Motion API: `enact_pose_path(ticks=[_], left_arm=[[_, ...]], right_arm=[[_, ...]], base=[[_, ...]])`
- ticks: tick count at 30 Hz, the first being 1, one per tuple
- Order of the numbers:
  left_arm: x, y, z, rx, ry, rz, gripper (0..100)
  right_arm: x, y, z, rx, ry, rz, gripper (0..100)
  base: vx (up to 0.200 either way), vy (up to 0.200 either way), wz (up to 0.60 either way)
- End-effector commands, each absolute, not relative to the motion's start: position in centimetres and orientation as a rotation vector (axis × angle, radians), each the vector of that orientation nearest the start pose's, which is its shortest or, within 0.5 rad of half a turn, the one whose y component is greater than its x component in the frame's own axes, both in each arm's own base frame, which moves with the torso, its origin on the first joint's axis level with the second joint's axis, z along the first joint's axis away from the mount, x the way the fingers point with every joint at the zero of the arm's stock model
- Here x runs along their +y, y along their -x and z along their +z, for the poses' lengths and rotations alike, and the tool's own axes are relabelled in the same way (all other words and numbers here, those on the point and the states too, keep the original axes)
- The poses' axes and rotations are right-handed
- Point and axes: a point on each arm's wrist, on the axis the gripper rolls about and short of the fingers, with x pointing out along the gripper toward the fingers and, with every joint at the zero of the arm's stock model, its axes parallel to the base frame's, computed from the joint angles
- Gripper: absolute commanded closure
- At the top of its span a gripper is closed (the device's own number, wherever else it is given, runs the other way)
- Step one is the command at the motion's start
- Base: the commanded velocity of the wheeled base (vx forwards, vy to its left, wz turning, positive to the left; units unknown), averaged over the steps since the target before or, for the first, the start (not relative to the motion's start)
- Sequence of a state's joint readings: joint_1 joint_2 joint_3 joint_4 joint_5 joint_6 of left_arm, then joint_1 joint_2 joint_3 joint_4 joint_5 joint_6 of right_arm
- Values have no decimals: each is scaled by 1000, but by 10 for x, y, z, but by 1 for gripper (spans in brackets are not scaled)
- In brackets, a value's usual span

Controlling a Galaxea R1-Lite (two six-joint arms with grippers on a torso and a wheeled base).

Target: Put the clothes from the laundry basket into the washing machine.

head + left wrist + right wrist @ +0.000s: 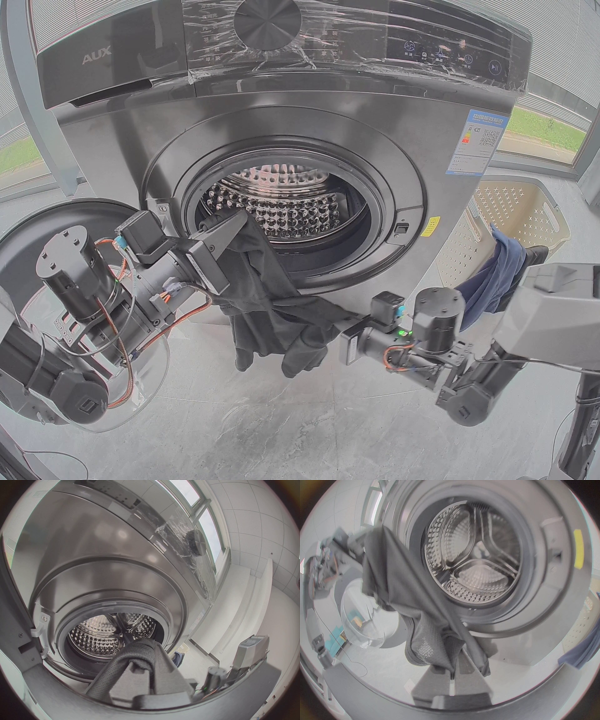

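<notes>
The place was a laundry corner in a bright room: a washing machine point(400, 156) stood on a grey stone floor point(281, 425), a laundry basket point(525, 212) beside it, large windows point(209, 533) behind.

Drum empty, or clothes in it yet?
Empty. Bare steel drum, nothing inside; the dark garment hangs outside it, between left gripper and right gripper.

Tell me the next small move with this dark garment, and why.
Probably move the right gripper up and to the right. The left gripper holds the dark garment's upper end right at the door rim, the right gripper holds the lower end below the opening, and most of the cloth hangs outside, so nothing is inside yet.
</notes>
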State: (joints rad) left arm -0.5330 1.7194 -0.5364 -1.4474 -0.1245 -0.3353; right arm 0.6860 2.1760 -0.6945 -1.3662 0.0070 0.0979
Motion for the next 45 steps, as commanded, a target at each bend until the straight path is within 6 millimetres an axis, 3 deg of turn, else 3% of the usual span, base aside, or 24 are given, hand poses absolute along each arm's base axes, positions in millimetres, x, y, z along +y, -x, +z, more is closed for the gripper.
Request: enact_pose_path(ticks=[1,7,15,18,20,33,37,45], left_arm=[[-132,-237,183,-124,361,-659,100],[-127,-228,182,-114,352,-679,100],[-120,-214,176,-77,336,-760,100],[-120,-211,164,-19,329,-767,100],[-123,-216,152,29,319,-758,100],[-120,-229,122,93,234,-712,100],[-120,-235,121,61,239,-697,100],[-106,-253,139,-34,252,-635,100]], right_arm=[[187,-261,114,15,-100,629,100],[169,-254,139,-69,-147,597,100],[166,-258,156,-144,-185,564,100],[168,-255,164,-182,-200,569,100],[168,-255,166,-186,-207,570,100],[169,-254,165,-185,-215,573,100],[168,-256,168,-195,-217,568,100],[154,-266,167,-195,-214,509,100]], base=[[0,0,0],[0,0,0],[0,0,0],[0,0,0],[0,0,0],[0,0,0],[0,0,0],[0,0,0]])
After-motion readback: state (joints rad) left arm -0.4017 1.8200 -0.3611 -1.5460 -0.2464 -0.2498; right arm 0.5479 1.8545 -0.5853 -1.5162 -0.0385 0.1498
